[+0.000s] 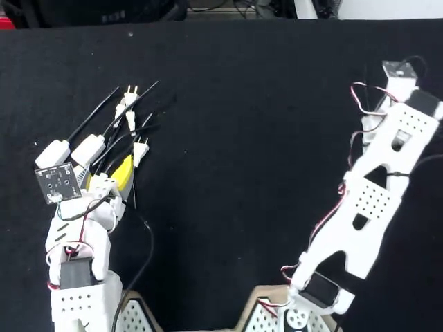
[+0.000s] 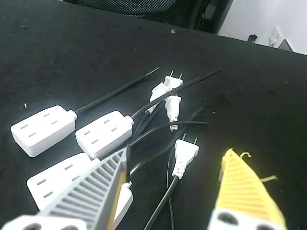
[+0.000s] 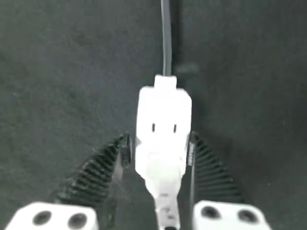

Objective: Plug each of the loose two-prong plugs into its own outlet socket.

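Observation:
Four white outlet blocks (image 2: 104,133) (image 1: 88,149) on black cords lie side by side on the black table; in the high view they are near the left arm. Beyond them lie several loose white two-prong plugs (image 2: 172,106), also in the high view (image 1: 130,121). My left gripper (image 2: 177,152) is open just above the nearest plug (image 2: 184,154), grey finger on one side, yellow finger (image 2: 242,184) on the other. My right gripper (image 3: 158,143), far right at the back in the high view (image 1: 400,70), is shut on a white plug at another white outlet block (image 3: 164,122) with two slots facing up.
The black cords (image 2: 144,139) cross each other between the outlets and plugs. A black cord (image 3: 165,33) runs from the block at the held plug away from the right gripper. The black table (image 1: 249,138) is bare between the two arms.

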### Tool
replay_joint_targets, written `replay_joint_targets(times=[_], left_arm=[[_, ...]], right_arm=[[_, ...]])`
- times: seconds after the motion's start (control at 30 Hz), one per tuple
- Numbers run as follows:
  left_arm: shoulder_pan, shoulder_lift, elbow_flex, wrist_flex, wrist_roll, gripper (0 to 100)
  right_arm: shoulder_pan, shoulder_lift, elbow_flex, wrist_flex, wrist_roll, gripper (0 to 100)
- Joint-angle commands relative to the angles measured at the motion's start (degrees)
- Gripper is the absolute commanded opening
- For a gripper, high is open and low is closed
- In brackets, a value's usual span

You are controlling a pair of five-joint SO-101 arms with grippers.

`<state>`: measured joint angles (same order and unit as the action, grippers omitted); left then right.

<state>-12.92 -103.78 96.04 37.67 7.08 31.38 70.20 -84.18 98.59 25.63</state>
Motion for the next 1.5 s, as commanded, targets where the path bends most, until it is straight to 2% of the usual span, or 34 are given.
replay_joint_targets(times=[0.0, 0.07, 0.27, 0.47, 0.57, 0.77, 1.0, 1.13, 1.27, 1.33, 1.47], left_arm=[[0.5, -0.6, 1.0, -1.2, -0.6, 31], [0.5, -0.6, 1.0, -1.2, -0.6, 31], [0.5, -0.6, 1.0, -1.2, -0.6, 31], [0.5, -0.6, 1.0, -1.2, -0.4, 31], [0.5, -0.6, 0.9, -0.8, -0.3, 31], [0.4, -0.6, 0.7, -0.8, -0.6, 31], [-0.1, -0.6, 0.4, -0.7, -0.7, 31], [-0.1, -0.6, -0.3, 0.4, -0.8, 31], [0.0, -0.6, -4.8, 7.4, -2.6, 31], [0.0, -0.6, -7.4, 9.9, -3.3, 31], [-0.1, -0.2, -12.2, 11.9, -9.7, 31]], right_arm=[[-2.9, -2.6, -7.5, -0.8, -0.4, 16.3], [-3.5, -2.6, -11.6, -0.9, -0.4, 16.3], [-4.9, -10.0, -11.6, -0.5, -0.5, 16.3], [-7.5, -23.3, -8.9, 2.7, -5.5, 15.9], [-8.0, -30.4, -2.4, 2.8, -8.4, 15.9], [-14.9, -53.8, 28.7, 2.6, -10.5, 15.9], [-28.6, -78.7, 68.6, -3.9, -10.9, 15.9], [-36.4, -88.2, 91.8, -13.1, -10.9, 16.0], [-40.7, -97.3, 111.7, -24.9, -11.0, 15.9], [-42.7, -100.7, 120.4, -31.2, -13.5, 15.9], [-45.5, -104.0, 136.6, -46.9, -18.9, 15.9]])
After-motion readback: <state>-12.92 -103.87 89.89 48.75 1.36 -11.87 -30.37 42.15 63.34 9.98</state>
